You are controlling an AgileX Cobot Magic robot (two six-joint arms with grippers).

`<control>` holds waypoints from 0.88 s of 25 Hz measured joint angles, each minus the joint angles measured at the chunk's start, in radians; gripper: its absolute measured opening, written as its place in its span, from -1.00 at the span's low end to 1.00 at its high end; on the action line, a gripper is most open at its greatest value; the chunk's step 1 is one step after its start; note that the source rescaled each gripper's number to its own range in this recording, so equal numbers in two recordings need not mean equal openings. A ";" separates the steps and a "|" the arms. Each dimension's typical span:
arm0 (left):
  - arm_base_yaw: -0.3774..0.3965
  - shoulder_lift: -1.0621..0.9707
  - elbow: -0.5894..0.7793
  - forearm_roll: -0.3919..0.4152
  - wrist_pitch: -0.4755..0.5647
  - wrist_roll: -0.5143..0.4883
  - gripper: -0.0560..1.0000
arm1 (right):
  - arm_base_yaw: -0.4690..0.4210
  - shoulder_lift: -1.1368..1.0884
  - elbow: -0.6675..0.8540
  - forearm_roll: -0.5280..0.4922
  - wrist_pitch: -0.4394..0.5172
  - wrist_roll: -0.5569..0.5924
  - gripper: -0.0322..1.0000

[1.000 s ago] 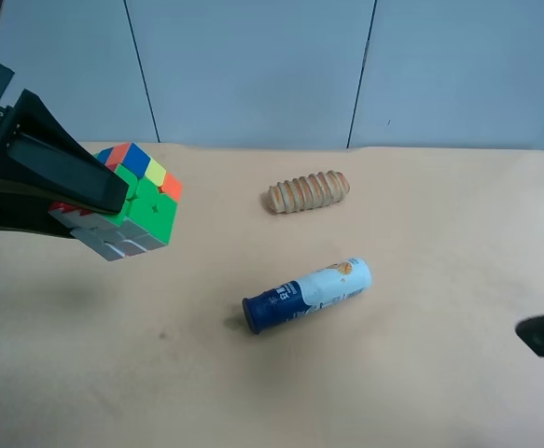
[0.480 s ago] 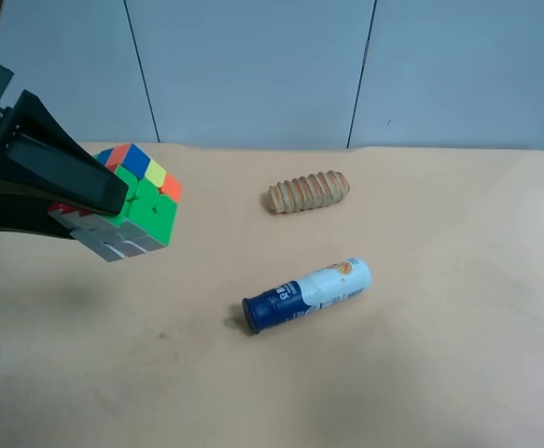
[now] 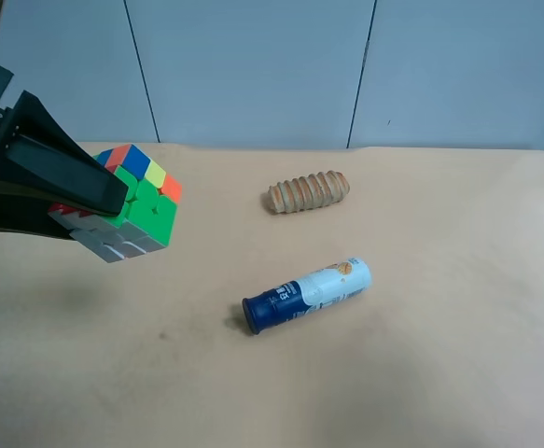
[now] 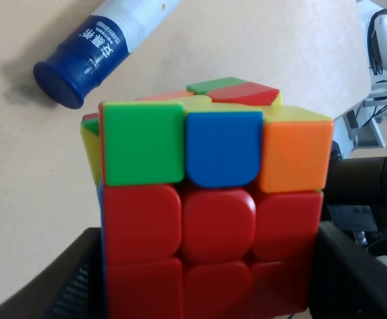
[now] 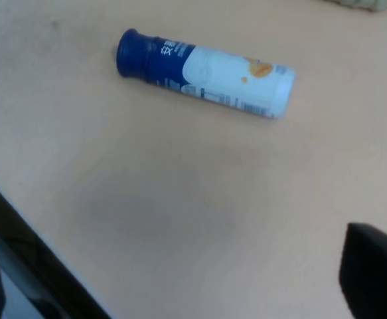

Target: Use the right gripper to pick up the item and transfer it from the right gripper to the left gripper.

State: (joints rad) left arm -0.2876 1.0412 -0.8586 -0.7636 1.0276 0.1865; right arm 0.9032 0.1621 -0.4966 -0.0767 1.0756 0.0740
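The item, a small puzzle cube (image 3: 141, 201) with red, green, blue, orange and yellow stickers, hangs above the tan table at the exterior high view's left. My left gripper (image 3: 85, 201) is shut on it. In the left wrist view the cube (image 4: 213, 199) fills the space between the two black fingers (image 4: 80, 279) of the left gripper (image 4: 213, 272). My right gripper (image 5: 180, 279) does not show in the exterior high view. Its wrist view shows only one black fingertip (image 5: 372, 266) and a dark part at the opposite corner, standing wide apart over bare table with nothing between them.
A blue-and-white tube (image 3: 307, 294) lies on its side near the middle of the table (image 3: 439, 373), also seen under the right wrist as the tube (image 5: 206, 73). A ridged tan roll (image 3: 309, 190) lies farther back. A grey panelled wall stands behind the table.
The dark right gripper parts seen a second ago at the exterior high view's right edge have gone out of view. The left gripper and cube have not moved.
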 joint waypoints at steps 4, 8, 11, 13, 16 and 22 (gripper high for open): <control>0.000 0.000 0.000 0.005 -0.008 0.000 -0.89 | 0.000 0.000 0.000 0.000 0.000 0.000 1.00; 0.000 0.000 0.000 0.006 -0.050 0.000 -0.89 | -0.010 0.000 0.000 0.000 0.000 0.000 1.00; 0.000 0.000 0.000 0.006 -0.084 0.000 -0.89 | -0.062 -0.028 0.000 0.001 -0.001 0.000 1.00; 0.000 0.000 0.000 0.006 -0.100 0.000 -0.89 | -0.118 -0.069 0.000 0.001 -0.001 0.000 1.00; 0.000 0.000 0.000 0.019 -0.105 0.000 -0.89 | -0.213 -0.146 0.000 0.001 -0.001 0.000 1.00; 0.000 0.000 0.000 0.136 -0.103 -0.004 -0.89 | -0.366 -0.165 0.000 0.001 -0.001 0.000 1.00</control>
State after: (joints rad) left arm -0.2876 1.0412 -0.8586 -0.6271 0.9245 0.1830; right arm 0.5370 -0.0025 -0.4966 -0.0758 1.0747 0.0744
